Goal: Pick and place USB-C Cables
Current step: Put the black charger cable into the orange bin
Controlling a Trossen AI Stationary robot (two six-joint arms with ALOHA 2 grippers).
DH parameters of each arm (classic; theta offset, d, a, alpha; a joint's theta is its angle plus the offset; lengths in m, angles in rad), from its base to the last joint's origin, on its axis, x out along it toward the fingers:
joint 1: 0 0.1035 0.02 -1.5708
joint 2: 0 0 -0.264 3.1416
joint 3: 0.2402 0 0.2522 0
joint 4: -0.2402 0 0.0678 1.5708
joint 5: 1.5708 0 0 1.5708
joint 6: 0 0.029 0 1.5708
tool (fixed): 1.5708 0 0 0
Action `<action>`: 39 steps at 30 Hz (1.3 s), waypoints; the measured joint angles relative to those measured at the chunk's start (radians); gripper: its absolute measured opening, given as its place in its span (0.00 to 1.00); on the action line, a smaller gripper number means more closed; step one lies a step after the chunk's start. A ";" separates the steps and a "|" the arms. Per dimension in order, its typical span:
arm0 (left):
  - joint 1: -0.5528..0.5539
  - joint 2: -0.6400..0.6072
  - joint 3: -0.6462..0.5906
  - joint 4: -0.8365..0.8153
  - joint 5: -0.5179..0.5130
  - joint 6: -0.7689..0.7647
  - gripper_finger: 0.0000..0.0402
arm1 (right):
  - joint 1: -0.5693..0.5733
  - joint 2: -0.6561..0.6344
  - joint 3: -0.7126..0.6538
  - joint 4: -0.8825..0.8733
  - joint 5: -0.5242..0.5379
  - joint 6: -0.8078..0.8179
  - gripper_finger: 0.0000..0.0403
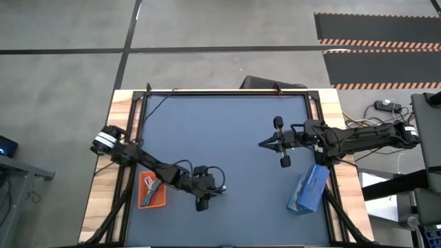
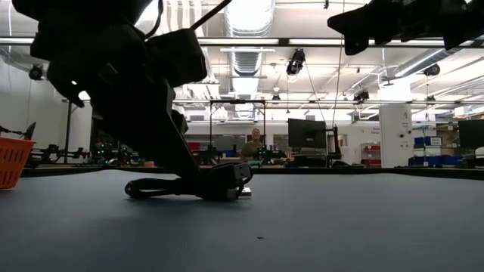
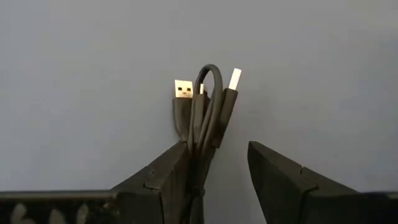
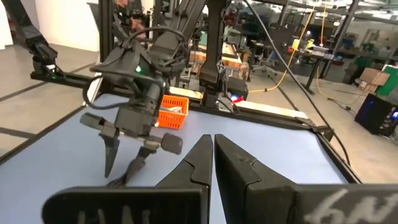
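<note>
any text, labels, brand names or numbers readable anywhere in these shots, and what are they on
None can be read.
Right gripper: pale marks on its housing in the right wrist view, cut off at the picture's edge, unreadable.
Black cable, orange tray, blue box: no print visible.
Room signs and screens in the low view: too small to read.

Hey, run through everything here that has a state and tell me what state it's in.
Black bundled USB-C cable: lying on the mat, coiled, beside one finger of the left end effector.
Left end effector: open, down at the black cable.
Right end effector: shut, empty, held above the table.
Orange plastic tray: holds cables.
Flat blue box: on the table, untouched.
</note>
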 joint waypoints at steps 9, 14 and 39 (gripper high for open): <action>0.002 0.029 0.000 0.019 -0.006 -0.002 0.30 | 0.000 0.000 0.000 0.004 0.000 0.014 0.02; 0.002 0.029 0.000 0.017 -0.005 -0.003 0.17 | 0.000 0.000 0.000 0.004 0.000 0.015 0.02; 0.000 -0.044 -0.003 0.063 -0.161 0.112 0.02 | -0.011 -0.007 -0.085 0.250 -0.053 -0.120 0.02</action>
